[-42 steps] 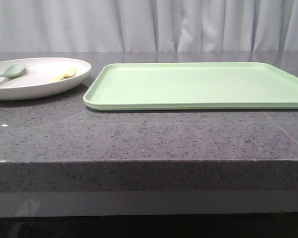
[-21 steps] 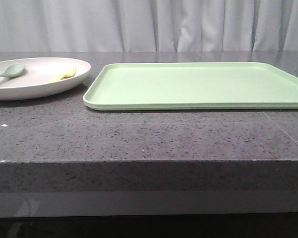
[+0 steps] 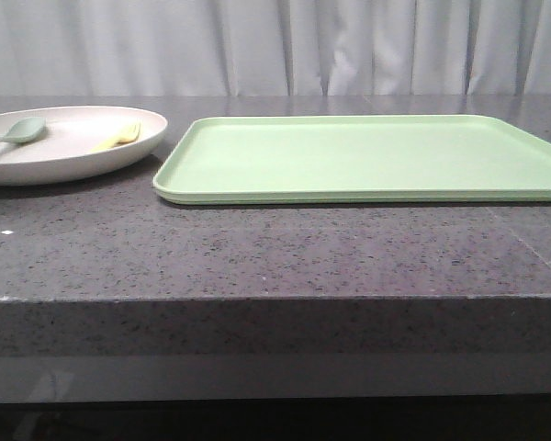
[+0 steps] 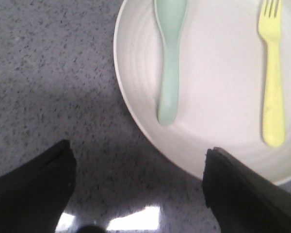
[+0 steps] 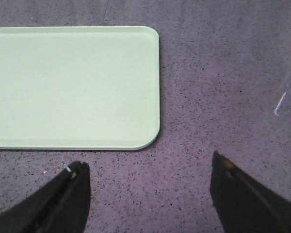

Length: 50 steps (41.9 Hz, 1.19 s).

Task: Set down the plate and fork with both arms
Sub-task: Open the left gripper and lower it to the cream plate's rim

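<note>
front view: a pale pinkish-white plate (image 3: 69,147) is sitting on the dark speckled stone table (image 3: 275,253) at the far left, partly cut off by the frame edge. a small pale-yellow fork (image 3: 118,138) is lying inside the plate toward its right side, and a grey-green spoon (image 3: 14,134) is lying inside it toward the left. a large rectangular light-green tray (image 3: 367,158) is resting on the table just beside the plate, to its right, the two not touching. a pale curtain (image 3: 275,46) is hanging behind the table. neither arm is showing in this view.

left wrist view: the left gripper (image 4: 138,187) is hovering over the table (image 4: 48,73) at the near edge of the plate (image 4: 218,97), its two dark fingers (image 4: 34,191) spread wide apart and gripping nothing; one finger is sitting over bare stone, the other overlapping the plate's rim. the spoon (image 4: 170,58) and the fork (image 4: 272,77) are lying side by side in the plate, apart from each other, their handles pointing toward the gripper.

right wrist view: the right gripper (image 5: 150,196) is hanging over bare table (image 5: 223,73) just off one rounded corner of the tray (image 5: 72,87), its fingers (image 5: 58,204) likewise spread wide and holding nothing. the tray's surface is carrying nothing here.
</note>
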Motion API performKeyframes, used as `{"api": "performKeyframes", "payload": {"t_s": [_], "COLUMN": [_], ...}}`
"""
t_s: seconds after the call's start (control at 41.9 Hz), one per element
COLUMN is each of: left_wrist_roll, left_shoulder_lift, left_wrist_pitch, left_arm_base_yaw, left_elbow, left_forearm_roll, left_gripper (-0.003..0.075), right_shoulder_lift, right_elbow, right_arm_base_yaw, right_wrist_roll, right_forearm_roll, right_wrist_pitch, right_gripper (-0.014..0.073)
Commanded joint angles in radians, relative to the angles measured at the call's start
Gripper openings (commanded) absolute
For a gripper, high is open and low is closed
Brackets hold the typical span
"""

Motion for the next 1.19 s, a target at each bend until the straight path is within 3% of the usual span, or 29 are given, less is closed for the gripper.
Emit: {"api": "performKeyframes", "payload": {"t_s": [0.0,0.143,0.382,0.716,1.098,1.17], "left_wrist_roll": [0.137,0.238,0.265,0.27,0.301,0.301], "left_shoulder_lift": [0.043,0.14,0.275,0.368,0.412,0.413], "left_wrist_pitch": [-0.028,-0.008,0.013,0.047,0.054,0.054], "left_arm_base_yaw": [0.066,0.117,0.123,0.123,0.12,0.12], "left_elbow": [-0.066,-0.108,-0.186,-0.239,-0.239,-0.239], "left_forearm_roll": [-0.213,-0.38,-0.477,-0.511,-0.569,-0.569], "left_gripper": [0.0535,0.0535,0.047,0.0366,0.0363,0.0333], "right_shoulder_lift": [0.009,0.009,0.009,0.009,0.009,0.009], "right_elbow": [-0.037,-0.037,-0.037,-0.037,-0.037,-0.037], "right_arm_base_yaw": [-0.003,-0.003,-0.003,-0.003,-0.003,-0.003], "right_wrist_roll": [0.0,0.0,0.0,0.0,0.0,0.0], "right_forearm_roll": [0.0,0.0,0.0,0.0,0.0,0.0], "right_wrist_pitch": [-0.068,-0.068,-0.068,-0.068,-0.068,-0.068], "right_gripper": [0.0541,0.0541,0.0541,0.0541,0.0541,0.0541]}}
